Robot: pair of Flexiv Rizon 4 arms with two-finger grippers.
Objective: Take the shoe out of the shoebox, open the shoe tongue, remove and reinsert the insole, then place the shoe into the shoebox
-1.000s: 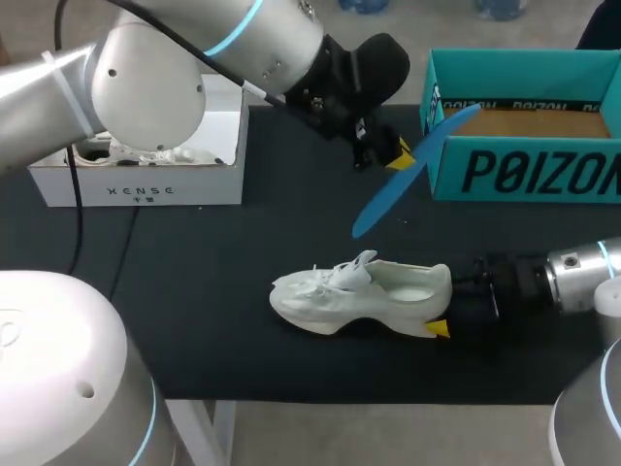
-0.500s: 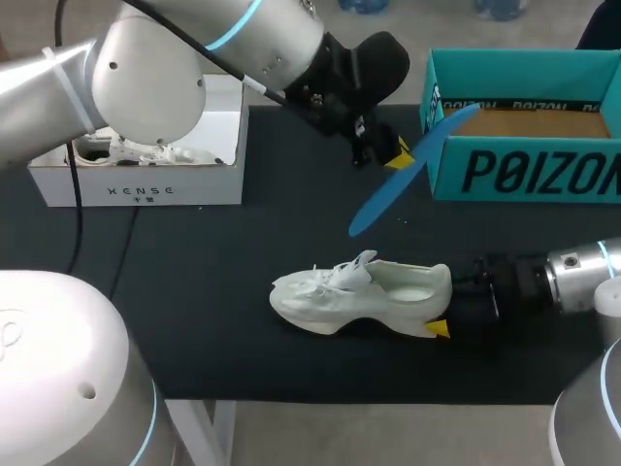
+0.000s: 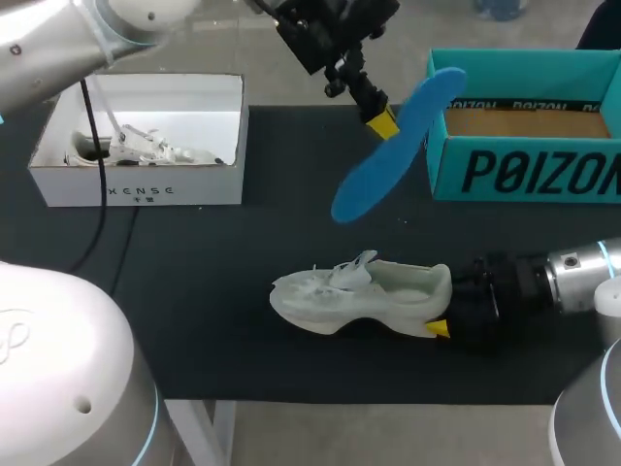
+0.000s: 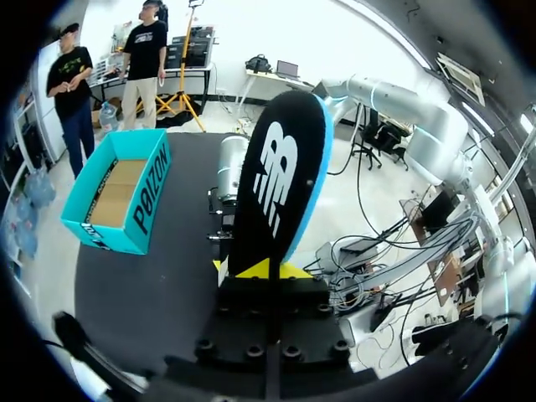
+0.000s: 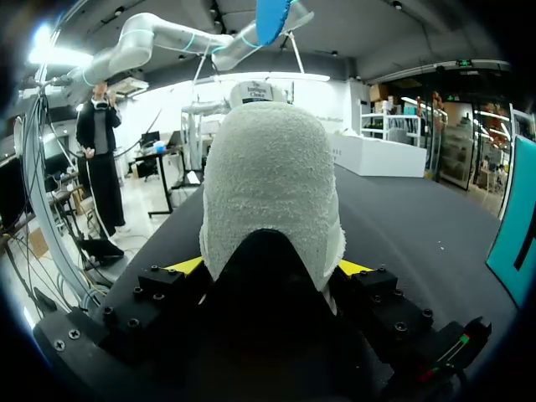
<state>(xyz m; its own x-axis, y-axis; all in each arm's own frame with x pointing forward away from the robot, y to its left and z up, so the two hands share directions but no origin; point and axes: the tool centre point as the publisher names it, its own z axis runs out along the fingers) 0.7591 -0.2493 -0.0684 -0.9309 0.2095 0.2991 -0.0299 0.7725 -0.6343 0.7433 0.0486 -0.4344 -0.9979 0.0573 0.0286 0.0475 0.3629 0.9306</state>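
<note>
Head camera high, rear, facing down; wrist cameras close-up; all share blue insole (image 3: 393, 146).

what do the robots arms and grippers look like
Both are smooth, rounded silver-grey tubes: the left arm and the right arm. Thin light-blue rings mark the joints. A black cable hangs from the left arm. The left gripper and right gripper are blocky black units studded with screw heads, each with two bright yellow fingertips.

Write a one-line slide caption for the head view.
Left gripper holds the blue insole aloft; right gripper grips the white shoe by its heel.
</note>
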